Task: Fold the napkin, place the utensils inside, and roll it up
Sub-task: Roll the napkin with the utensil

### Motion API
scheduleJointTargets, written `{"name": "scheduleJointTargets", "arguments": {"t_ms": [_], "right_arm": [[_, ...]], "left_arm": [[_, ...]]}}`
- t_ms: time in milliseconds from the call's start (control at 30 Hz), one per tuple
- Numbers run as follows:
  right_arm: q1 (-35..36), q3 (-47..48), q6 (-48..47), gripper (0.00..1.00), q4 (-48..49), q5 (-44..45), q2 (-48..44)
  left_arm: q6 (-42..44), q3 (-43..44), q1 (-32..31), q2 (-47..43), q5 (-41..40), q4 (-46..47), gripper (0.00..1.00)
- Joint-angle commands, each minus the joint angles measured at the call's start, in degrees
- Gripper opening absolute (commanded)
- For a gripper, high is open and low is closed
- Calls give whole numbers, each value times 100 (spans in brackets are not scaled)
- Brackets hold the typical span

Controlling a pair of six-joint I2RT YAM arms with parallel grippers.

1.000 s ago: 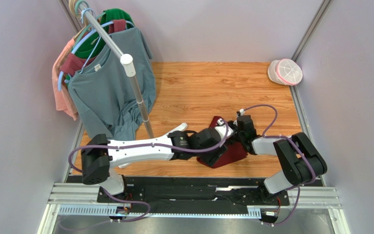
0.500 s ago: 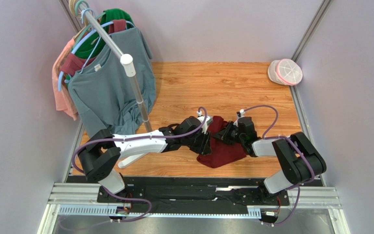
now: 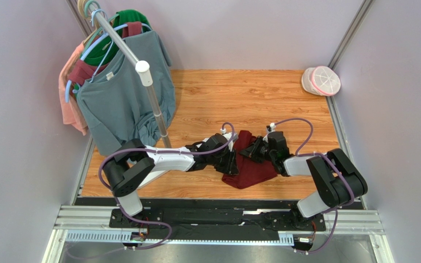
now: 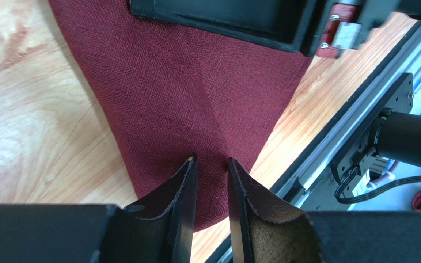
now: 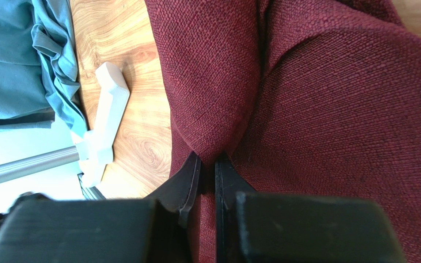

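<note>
The dark red napkin (image 3: 251,170) lies crumpled on the wooden table between my two grippers. My left gripper (image 3: 232,159) sits at its left edge. In the left wrist view this gripper (image 4: 211,161) has its fingertips pressed into the napkin (image 4: 196,82), a narrow gap between them, and creases in the cloth run into that gap. My right gripper (image 3: 255,150) is at the napkin's upper part. In the right wrist view it (image 5: 208,160) is shut on a raised fold of the napkin (image 5: 328,109). The utensils are hidden or out of view.
A clothes rack with a teal shirt (image 3: 120,101) and other garments stands at the back left; its white base (image 5: 107,104) lies just left of the napkin. A pink-and-white container (image 3: 321,80) sits in the back right corner. The black mounting rail (image 4: 355,120) runs along the near edge.
My left gripper has come down at the napkin's left edge and its jaws have narrowed onto the cloth. The right gripper has kept its grip and place.
</note>
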Motion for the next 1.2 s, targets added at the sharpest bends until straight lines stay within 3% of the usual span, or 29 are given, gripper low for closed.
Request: {"name": "scheduleJointTargets", "arguments": {"t_ms": [0, 100, 300, 400, 500, 633, 933, 1167], "right_arm": [[1, -121, -395, 0, -603, 470, 76], [1, -42, -360, 4, -805, 400, -91], [1, 150, -386, 35, -1761, 689, -1214], [1, 396, -544, 41, -2439, 935, -1892], [1, 581, -598, 41, -2887, 997, -2235], [1, 512, -387, 41, -2758, 708, -2175], [10, 72, 18, 40, -1581, 224, -1050], [1, -7, 0, 39, -1308, 426, -514]], "left_arm": [[-231, -53, -27, 259, 269, 559, 34], [-267, -53, -114, 400, 173, 533, 34], [-275, 9, -264, 523, -170, -3, 34], [-284, 35, -343, 567, -232, -65, 34], [-284, 105, -465, 629, -276, -117, 34], [-232, 272, -632, 690, -451, -311, 34], [-188, 439, -730, 682, -584, -355, 37], [172, 817, -809, 305, -1013, -1031, 63]]}}
